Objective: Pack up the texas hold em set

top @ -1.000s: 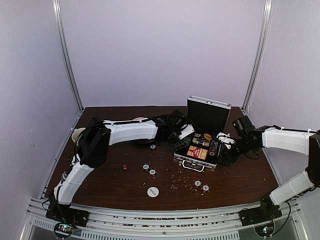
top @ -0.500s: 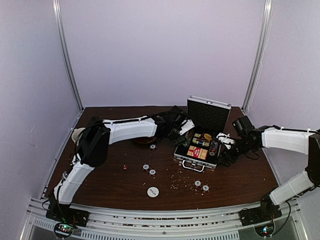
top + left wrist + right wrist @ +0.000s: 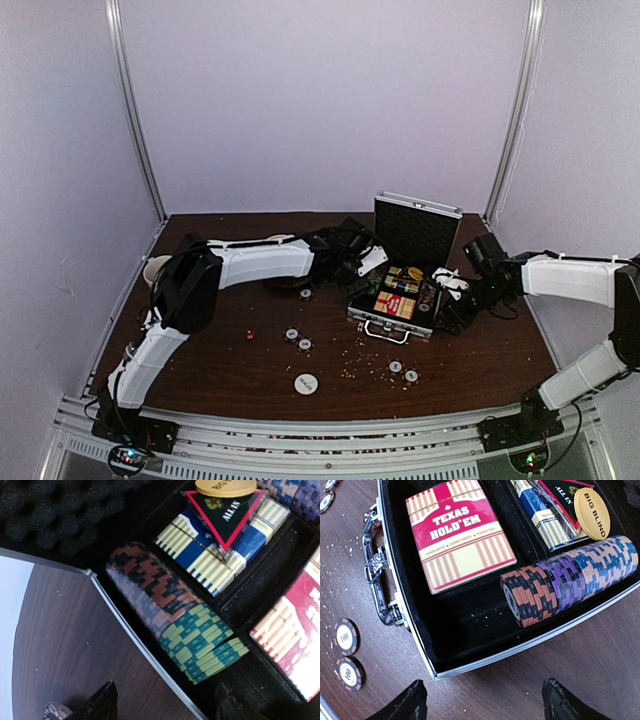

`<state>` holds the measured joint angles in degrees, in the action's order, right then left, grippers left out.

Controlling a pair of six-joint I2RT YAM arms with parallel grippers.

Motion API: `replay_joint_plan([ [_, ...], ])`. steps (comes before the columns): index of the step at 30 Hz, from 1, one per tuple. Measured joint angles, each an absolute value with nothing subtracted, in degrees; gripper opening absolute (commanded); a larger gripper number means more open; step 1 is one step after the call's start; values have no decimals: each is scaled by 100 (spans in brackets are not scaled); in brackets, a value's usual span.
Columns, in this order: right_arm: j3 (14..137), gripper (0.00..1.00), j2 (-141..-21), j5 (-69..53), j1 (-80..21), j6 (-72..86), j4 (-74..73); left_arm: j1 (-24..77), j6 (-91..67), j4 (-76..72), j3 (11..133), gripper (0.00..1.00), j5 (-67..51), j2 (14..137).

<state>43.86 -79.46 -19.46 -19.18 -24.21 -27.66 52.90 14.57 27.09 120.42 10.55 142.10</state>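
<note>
The silver briefcase (image 3: 372, 318) lies open mid-table with its lid (image 3: 417, 230) upright. Inside are a red-yellow card box (image 3: 457, 532), a blue card box (image 3: 220, 550) and rows of chips (image 3: 570, 580), green ones (image 3: 205, 645) at the left wall. My left gripper (image 3: 368, 272) is open and empty (image 3: 167, 707), straddling the case's left wall. My right gripper (image 3: 447, 290) is open and empty (image 3: 485, 702), over the table just beside the case's right wall. Loose chips (image 3: 291, 334) (image 3: 396, 367), a white disc (image 3: 306, 383) and a tiny red die (image 3: 249, 335) lie on the table.
A bowl (image 3: 283, 284) sits partly hidden under my left arm. A paper cup (image 3: 155, 268) stands at the far left edge. Crumbs are scattered in front of the case. The case's handle (image 3: 375, 580) faces the near edge, with two chips (image 3: 346, 636) beside it.
My left gripper rose a little by the case's left edge and came back down. The right arm has barely moved.
</note>
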Motion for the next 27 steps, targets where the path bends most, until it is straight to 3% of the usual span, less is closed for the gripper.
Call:
replay_joint_plan([
  [10, 4386, 80, -7946, -1949, -1918, -2423, -2768, 5293, 1455, 2768, 11867, 68, 989, 14088],
  [16, 4386, 80, -7946, -1951, -1918, -2425, -2781, 5288, 1345, 3096, 11155, 68, 1026, 13183],
  [22, 4386, 80, -7946, -1951, -1918, -2425, -2786, 5286, 882, 3470, 10783, 60, 1076, 12175],
  [27, 4386, 80, -7944, -1951, -1918, -2425, -2786, 5286, 292, 3806, 10632, 51, 1205, 12066],
])
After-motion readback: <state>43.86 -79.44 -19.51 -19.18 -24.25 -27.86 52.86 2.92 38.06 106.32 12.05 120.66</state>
